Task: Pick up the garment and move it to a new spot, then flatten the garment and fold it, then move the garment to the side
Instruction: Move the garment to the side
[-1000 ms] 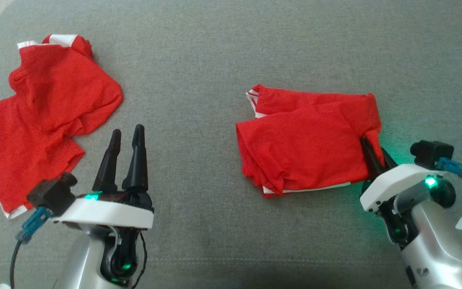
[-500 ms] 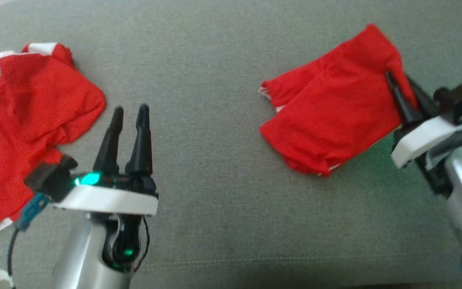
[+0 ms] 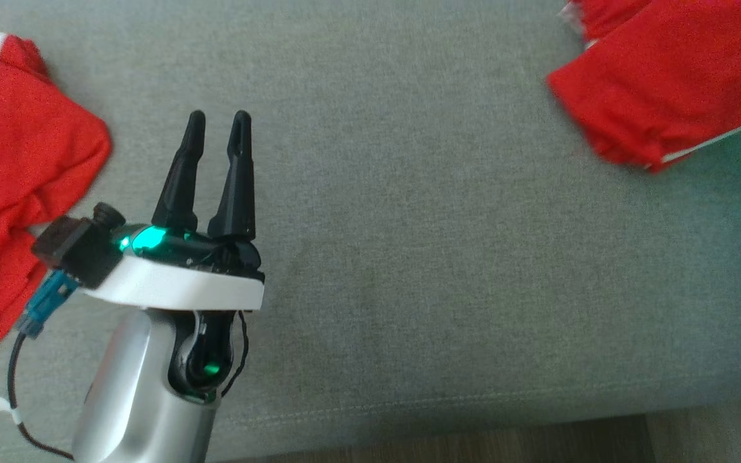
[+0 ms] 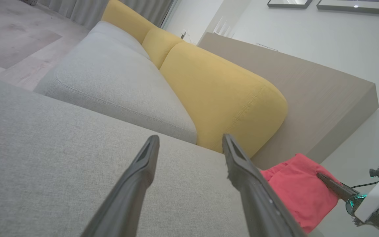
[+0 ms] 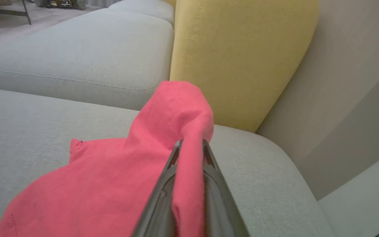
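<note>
The garment [image 3: 673, 77] is a folded red piece with white trim, at the head view's top right and cut off by the frame edge. In the right wrist view my right gripper [image 5: 191, 143] is shut on a pinched fold of the garment [image 5: 110, 177], which hangs in a peak over the fingers while its far part trails toward the grey cushion. The left wrist view shows the garment [image 4: 294, 187] at lower right with the right gripper [image 4: 321, 176] closed on its edge. My left gripper [image 3: 219, 119] hovers open over bare cushion, nothing between its fingers [image 4: 146, 171].
A second, crumpled red garment [image 3: 10, 167] lies at the left edge, just left of my left arm. The grey seat cushion [image 3: 409, 257] ends at a front seam, with floor [image 3: 666, 444] below. A yellow back cushion [image 5: 242, 49] stands behind the held garment.
My right gripper has lifted the folded garment off the cushion and carried it away to the far right. The head view has shifted too. The left gripper has stayed open.
</note>
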### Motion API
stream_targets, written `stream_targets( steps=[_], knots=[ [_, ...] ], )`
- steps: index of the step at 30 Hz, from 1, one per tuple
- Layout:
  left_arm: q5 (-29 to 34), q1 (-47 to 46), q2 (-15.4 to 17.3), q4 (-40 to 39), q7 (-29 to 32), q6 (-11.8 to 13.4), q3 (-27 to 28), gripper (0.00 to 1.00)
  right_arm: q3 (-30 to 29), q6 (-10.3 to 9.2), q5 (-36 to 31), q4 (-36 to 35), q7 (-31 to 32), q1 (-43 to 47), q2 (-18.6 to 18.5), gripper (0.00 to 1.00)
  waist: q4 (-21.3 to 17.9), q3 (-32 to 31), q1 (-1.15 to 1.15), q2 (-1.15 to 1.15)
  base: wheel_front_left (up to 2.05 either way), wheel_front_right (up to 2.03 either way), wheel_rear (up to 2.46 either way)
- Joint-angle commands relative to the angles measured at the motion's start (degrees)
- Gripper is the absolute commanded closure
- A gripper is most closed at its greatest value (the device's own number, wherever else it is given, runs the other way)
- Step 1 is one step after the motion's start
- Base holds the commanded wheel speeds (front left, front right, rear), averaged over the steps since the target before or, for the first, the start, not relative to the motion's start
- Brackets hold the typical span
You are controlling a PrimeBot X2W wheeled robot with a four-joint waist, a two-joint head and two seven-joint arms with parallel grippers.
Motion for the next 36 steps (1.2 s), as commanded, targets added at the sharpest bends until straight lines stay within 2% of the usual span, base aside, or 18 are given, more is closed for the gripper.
stream_targets(
  steps=[1, 4, 7, 9, 17, 18, 19, 20, 28, 36],
  knots=[
    [0.7, -2.0, 0.4, -2.3, -0.3, -0.4, 1.3, 0.00, -1.6, 0.37, 0.1, 0.5, 0.0, -2.3, -2.1, 1.00, -0.5, 1.7, -0.01, 0.00, 0.00, 0.00, 0.00],
    [0.9, -2.3, 0.4, -2.4, -0.3, -0.4, 1.2, 0.00, -5.2, 0.37, -1.3, 4.5, -0.1, -4.6, -2.4, 1.00, -0.5, 2.7, -0.01, 0.00, 0.00, 0.00, 0.00],
    [1.0, -2.5, 0.4, -2.4, -0.3, -0.4, 1.2, 0.00, -7.5, 0.37, -4.1, 7.4, 0.3, -6.4, -1.1, 1.00, -0.4, 3.3, -0.01, 0.00, 0.00, 0.00, 0.00],
    [1.0, -2.6, 0.4, -2.5, -0.3, -0.4, 1.2, 0.00, -12.8, 0.37, -8.1, 11.1, -0.5, -8.4, -0.3, 1.00, -0.3, 3.6, -0.01, 0.00, 0.00, 0.00, 0.00],
    [1.0, -2.8, 0.4, -2.4, -0.3, -0.4, 1.4, 0.00, -18.0, 0.37, -14.5, 13.9, -1.5, -9.7, 3.5, 0.99, -0.3, 3.8, -0.01, 0.00, 0.00, 0.00, 0.00],
    [1.0, -2.7, 0.4, -2.4, -0.3, -0.4, 1.4, 0.00, -18.3, 0.37, -14.8, 13.9, -1.6, -9.6, 4.1, 0.73, -0.3, 3.8, -0.01, 0.00, 0.00, 0.00, 0.00],
    [1.0, -2.7, 0.4, -2.3, -0.3, -0.4, 1.4, 0.00, -18.7, 0.37, -14.7, 14.0, -1.4, -9.6, 4.6, 0.40, -0.3, 3.7, -0.01, 0.00, 0.00, 0.00, 0.00],
    [1.0, -2.7, 0.4, -2.2, -0.3, -0.4, 1.4, 0.00, -18.7, 0.37, -14.9, 13.8, -1.4, -9.6, 4.8, 0.00, -0.4, 3.7, -0.01, 0.00, 0.00, 0.00, 0.00],
    [0.3, -2.3, 0.4, -1.2, -0.3, -0.4, 1.4, 0.00, -17.8, 0.37, -15.0, 10.1, -1.9, -10.1, 6.9, 0.00, -0.5, 1.8, -0.01, 0.00, 0.00, 0.00, 0.00],
    [-1.4, -0.9, 0.4, -1.0, -0.3, -0.4, 2.0, 0.00, -13.7, 0.37, -11.3, 1.3, -2.5, -6.9, 11.1, 0.00, 0.9, -2.8, -0.01, 0.00, 0.00, 0.00, 0.00]
  ],
)
